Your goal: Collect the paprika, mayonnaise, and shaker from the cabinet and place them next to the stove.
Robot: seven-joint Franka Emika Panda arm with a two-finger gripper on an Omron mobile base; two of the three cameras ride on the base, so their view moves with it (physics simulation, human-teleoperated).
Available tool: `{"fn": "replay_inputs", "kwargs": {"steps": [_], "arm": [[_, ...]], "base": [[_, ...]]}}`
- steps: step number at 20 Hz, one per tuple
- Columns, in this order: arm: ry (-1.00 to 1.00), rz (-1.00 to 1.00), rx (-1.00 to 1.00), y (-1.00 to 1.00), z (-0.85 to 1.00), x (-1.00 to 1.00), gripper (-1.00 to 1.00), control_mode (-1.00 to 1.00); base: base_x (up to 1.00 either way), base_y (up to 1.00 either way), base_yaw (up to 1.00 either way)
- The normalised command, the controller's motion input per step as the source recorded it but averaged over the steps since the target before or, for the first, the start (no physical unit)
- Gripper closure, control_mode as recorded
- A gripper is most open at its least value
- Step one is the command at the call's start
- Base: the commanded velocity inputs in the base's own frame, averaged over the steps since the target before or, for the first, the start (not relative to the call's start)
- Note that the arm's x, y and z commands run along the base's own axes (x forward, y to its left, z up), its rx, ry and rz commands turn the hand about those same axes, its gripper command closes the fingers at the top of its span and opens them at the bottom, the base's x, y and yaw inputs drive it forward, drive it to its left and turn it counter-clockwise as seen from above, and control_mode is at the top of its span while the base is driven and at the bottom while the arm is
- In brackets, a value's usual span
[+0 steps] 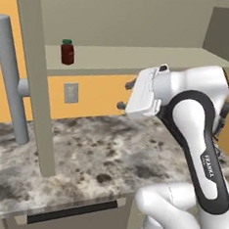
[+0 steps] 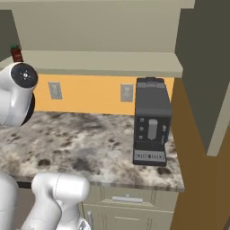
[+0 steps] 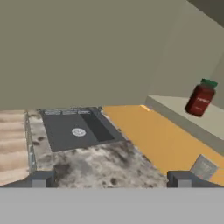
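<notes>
The pincer [image 3: 111,180] stands wide open with nothing in it. The paprika [image 3: 201,97] sits upright on the cabinet [image 1: 141,57] shelf, above and ahead of the pincer (well apart). Best to rise level with the jar, square up, then straddle it before closing.

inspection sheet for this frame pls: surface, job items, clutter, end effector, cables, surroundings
Surface: speckled marble counter, bare under the arm.
Job's things: paprika upright on the shelf of the open cabinet, near its left end. Mayonnaise, shaker, stove: nothing seen.
Clutter: black coffee machine at the counter's right end, against the wall.
End effector: end effector open, holding nothing, above the counter and below shelf level, pointed toward the cabinet.
Cables: nothing seen.
Surroundings: orange wall with outlets; cabinet door swung open, grey bar handle; drawers below the counter.
</notes>
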Motion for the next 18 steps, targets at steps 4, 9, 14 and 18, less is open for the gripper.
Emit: {"fn": "replay_inputs", "kwargs": {"steps": [4, 9, 14, 18], "arm": [[-0.06, -0.2, 0.17, 0.11, 0.35, 0.26, -1.0, -1.0], [-0.01, -0.19, 0.18, 0.05, 0.51, 0.2, -1.0, -1.0], [0.08, -0.12, 0.14, -0.02, 0.69, 0.14, -1.0, -1.0], [0.05, -0.04, 0.03, 0.0, 0.11, 0.18, -1.0, -1.0]], "base": [[0.0, 0.0, 0.0], [0.0, 0.0, 0.0], [0.0, 0.0, 0.0], [0.0, 0.0, 0.0]]}}
